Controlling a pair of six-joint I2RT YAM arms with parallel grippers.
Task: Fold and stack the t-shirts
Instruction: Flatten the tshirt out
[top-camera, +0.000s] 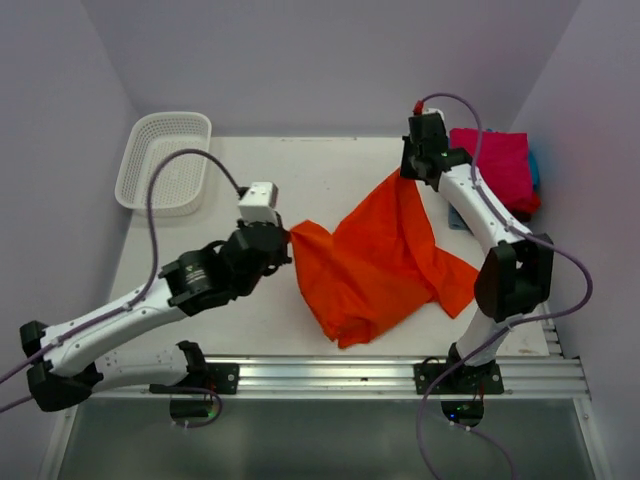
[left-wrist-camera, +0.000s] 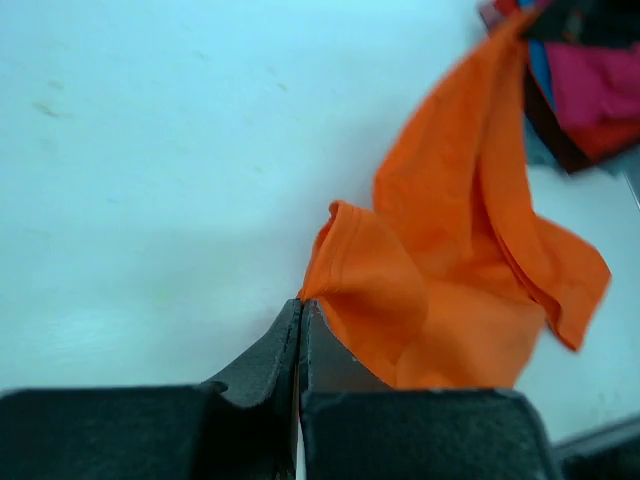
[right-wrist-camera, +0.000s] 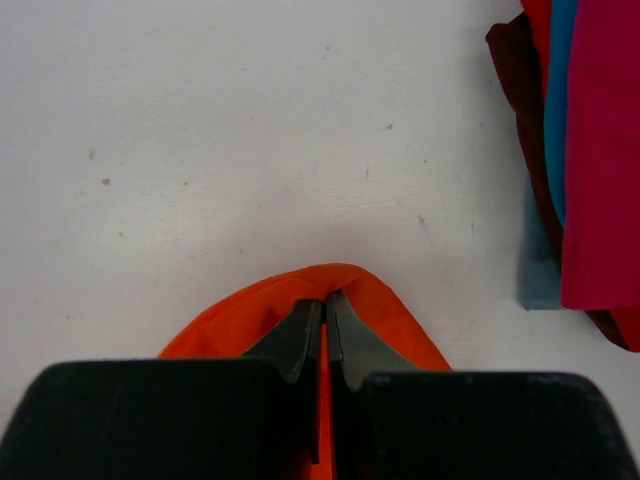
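The left gripper (left-wrist-camera: 300, 310) and right gripper (right-wrist-camera: 326, 305) each pinched a thin edge of the orange tee (top-camera: 380, 262); pulling apart too hard could have slipped one hold.

Top external: high, above and behind the arm bases, looking down and forward – whole table (top-camera: 340, 175) in frame, far back. Left wrist: low and close behind the left gripper (left-wrist-camera: 300, 305), facing across the tabletop to the orange t-shirt (left-wrist-camera: 450, 270) and folded stack (left-wrist-camera: 595, 80). Right wrist: close over the right gripper (right-wrist-camera: 325, 298), looking steeply down – shirt and stack edge shared by all three.
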